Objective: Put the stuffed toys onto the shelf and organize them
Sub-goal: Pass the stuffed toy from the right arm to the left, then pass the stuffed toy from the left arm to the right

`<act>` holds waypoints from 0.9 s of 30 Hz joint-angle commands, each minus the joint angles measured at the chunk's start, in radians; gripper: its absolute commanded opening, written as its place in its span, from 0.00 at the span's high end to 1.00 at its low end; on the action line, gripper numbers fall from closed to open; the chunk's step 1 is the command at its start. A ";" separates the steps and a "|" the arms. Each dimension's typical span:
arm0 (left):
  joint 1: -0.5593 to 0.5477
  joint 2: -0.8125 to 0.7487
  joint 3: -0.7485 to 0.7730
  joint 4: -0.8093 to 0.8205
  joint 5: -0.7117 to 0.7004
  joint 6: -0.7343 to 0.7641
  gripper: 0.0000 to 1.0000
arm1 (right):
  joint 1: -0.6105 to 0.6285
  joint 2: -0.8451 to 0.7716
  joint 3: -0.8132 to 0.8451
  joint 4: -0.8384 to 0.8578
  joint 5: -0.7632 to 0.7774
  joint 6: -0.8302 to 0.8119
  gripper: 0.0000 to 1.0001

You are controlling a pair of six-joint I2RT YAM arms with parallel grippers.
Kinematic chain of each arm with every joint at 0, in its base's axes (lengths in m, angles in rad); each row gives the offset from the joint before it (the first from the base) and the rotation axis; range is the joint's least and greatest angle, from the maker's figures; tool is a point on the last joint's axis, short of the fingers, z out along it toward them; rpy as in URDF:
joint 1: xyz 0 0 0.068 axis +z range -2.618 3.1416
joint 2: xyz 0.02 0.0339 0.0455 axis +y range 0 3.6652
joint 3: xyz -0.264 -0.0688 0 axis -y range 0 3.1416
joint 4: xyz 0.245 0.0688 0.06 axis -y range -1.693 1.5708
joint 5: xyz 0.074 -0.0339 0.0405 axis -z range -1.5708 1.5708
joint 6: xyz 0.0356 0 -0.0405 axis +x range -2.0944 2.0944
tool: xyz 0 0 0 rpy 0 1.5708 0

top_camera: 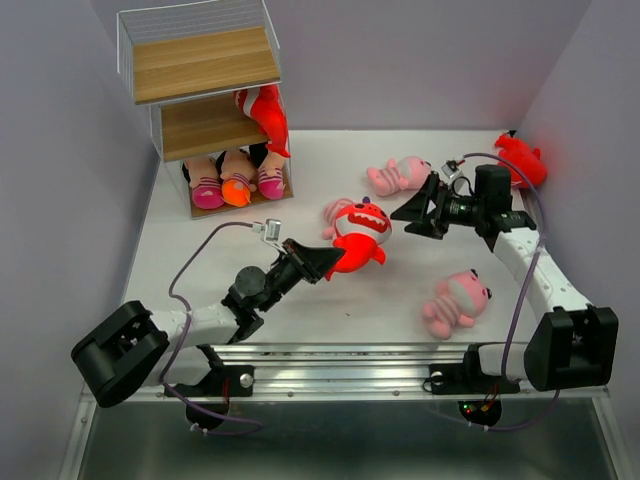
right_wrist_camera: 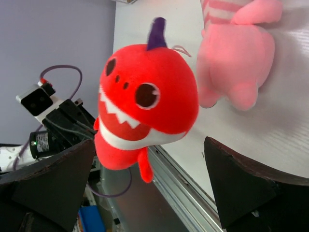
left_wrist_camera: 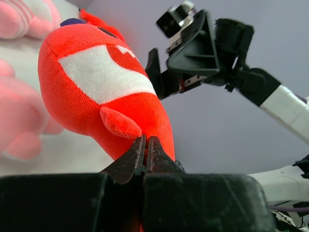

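My left gripper is shut on the tail of a red shark and holds it over the middle of the table; the left wrist view shows the jaws pinched on the shark. My right gripper is open and empty, facing that shark from the right. The shelf stands at the back left, with a second shark at the right edge of its middle board and three dolls on the bottom tier. Its top board is bare.
A third shark lies at the far right by the wall. One pink striped animal lies behind my right gripper, one at the front right, one just behind the held shark. Walls close in on both sides.
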 commanded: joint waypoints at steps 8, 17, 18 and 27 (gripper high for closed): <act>-0.033 -0.006 0.113 0.669 -0.013 0.045 1.00 | -0.003 -0.043 -0.125 0.357 -0.065 0.391 0.00; -0.052 0.036 0.128 0.703 -0.013 0.041 1.00 | 0.015 0.010 -0.140 0.565 -0.095 0.586 0.08; -0.053 0.039 0.135 0.705 -0.013 0.041 1.00 | 0.026 0.012 -0.143 0.577 -0.097 0.599 0.09; -0.055 0.056 0.156 0.650 -0.005 0.036 1.00 | 0.035 0.018 -0.133 0.637 -0.115 0.658 0.49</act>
